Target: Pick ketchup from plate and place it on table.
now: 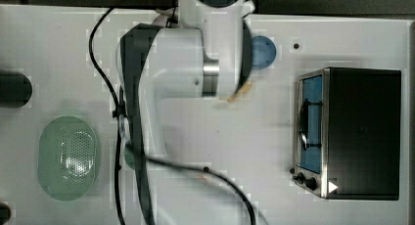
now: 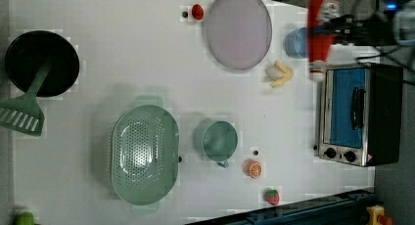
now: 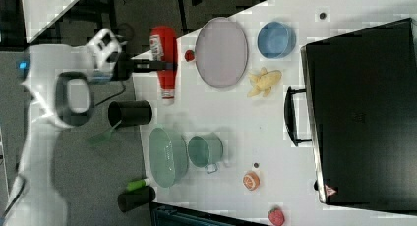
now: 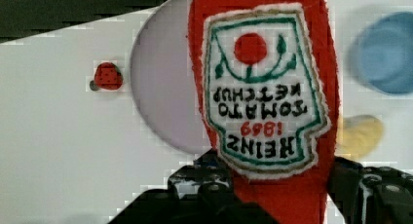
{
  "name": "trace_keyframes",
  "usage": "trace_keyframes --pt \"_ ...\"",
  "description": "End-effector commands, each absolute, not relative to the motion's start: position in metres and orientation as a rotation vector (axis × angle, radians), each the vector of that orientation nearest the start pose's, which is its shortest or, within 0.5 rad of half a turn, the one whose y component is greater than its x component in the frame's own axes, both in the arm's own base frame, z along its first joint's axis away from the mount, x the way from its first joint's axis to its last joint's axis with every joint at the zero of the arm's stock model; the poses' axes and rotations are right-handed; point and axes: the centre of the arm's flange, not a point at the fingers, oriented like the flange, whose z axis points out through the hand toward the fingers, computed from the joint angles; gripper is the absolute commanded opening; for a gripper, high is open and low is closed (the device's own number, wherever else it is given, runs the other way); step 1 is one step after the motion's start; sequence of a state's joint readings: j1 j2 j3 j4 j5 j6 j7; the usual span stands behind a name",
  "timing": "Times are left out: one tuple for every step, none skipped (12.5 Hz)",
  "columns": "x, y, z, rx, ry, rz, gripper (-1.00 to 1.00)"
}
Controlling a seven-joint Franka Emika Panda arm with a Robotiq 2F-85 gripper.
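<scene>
I have the claw (image 4: 272,195) clamped about half open around one ketchup bottle (image 3: 164,59), fingers (image 4: 204,187) on either side of its red body, label facing the wrist camera. The bottle hangs in the claw, lifted clear of the one plate (image 2: 238,29), which lies bare on the table (image 2: 122,63) beneath and beside the claw. Near the claw I count one blue bowl (image 2: 295,42), one banana (image 2: 280,74) and one small red item (image 2: 197,11). Farther off: two green dishes, one toaster oven (image 2: 358,114), one orange slice (image 2: 254,168), one strawberry (image 2: 272,196).
</scene>
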State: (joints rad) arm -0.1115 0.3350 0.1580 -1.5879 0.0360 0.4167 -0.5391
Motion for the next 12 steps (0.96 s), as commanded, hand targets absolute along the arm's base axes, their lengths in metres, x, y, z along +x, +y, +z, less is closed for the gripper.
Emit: trace_keyframes --pt "0.645 -0.038 0.477 -2.989 0.551 -0.043 0.16" --pt "0.634 -0.048 0.48 -2.993 0.582 -0.006 0.16" --pt "0.622 -0.057 0.479 -2.995 0.616 0.035 0.16" --pt "0.611 -0.063 0.476 -2.993 0.654 0.061 0.16" --pt "0.601 -0.066 0.474 -2.99 0.686 0.068 0.16" --pt "0.591 -0.066 0.47 -2.988 0.709 0.074 0.16" --pt "0.582 -0.063 0.466 -2.985 0.732 0.079 0.16" --pt "0.572 -0.059 0.46 -2.982 0.756 0.079 0.16" --pt "0.563 -0.054 0.453 -2.977 0.789 0.075 0.16" --pt "0.554 -0.05 0.444 -2.973 0.816 0.071 0.16" --pt "0.546 -0.044 0.432 -2.973 0.826 0.072 0.16" --pt "0.538 -0.04 0.419 -2.976 0.827 0.066 0.16"
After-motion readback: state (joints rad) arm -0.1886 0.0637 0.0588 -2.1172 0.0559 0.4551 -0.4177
